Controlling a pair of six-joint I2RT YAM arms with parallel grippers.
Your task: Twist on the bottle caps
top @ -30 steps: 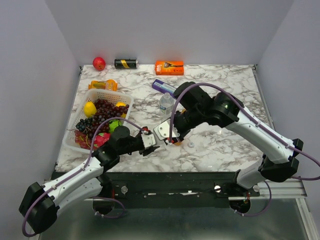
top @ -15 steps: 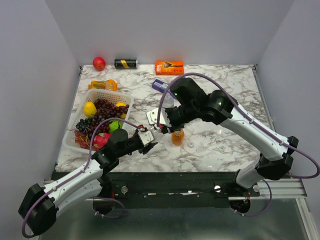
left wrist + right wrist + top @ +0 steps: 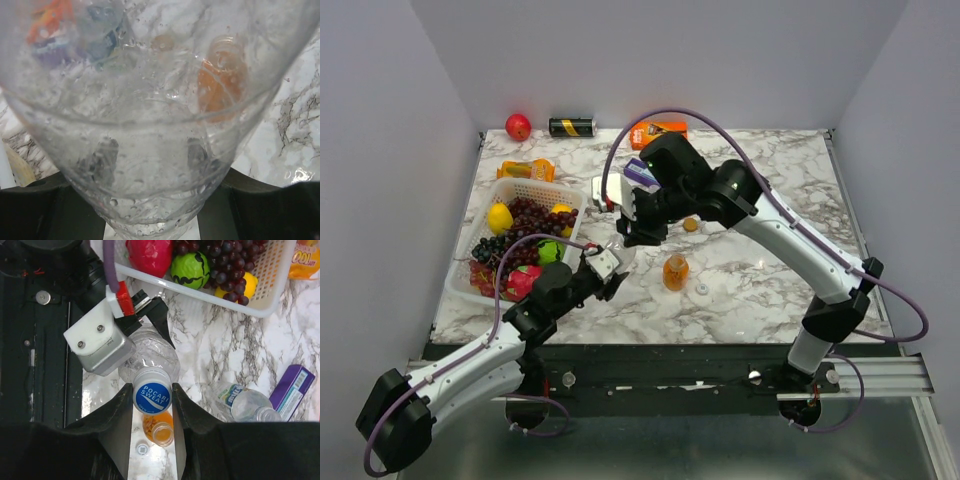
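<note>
My left gripper (image 3: 603,272) is shut on a clear bottle (image 3: 617,250) and holds it near the table's front. That bottle fills the left wrist view (image 3: 150,100). My right gripper (image 3: 630,228) hangs over it, shut on the blue cap (image 3: 152,395), which sits at the top of this bottle (image 3: 150,357). The open orange bottle (image 3: 675,272) stands just right of them, with the whitish cap (image 3: 701,290) beside it. The orange cap (image 3: 691,225) lies further back. The labelled clear bottle (image 3: 245,402) stands on the table and is hidden by my right arm in the top view.
A white basket (image 3: 535,186) of fruit stands at the left. A purple box (image 3: 638,172), an orange box (image 3: 665,127), a black can (image 3: 571,127) and a red fruit (image 3: 518,126) lie along the back. An orange snack pack (image 3: 525,170) lies behind the basket.
My right gripper has moved from beside the orange bottle back and left to above the bottle in my left gripper. My left gripper has shifted slightly back and left.
</note>
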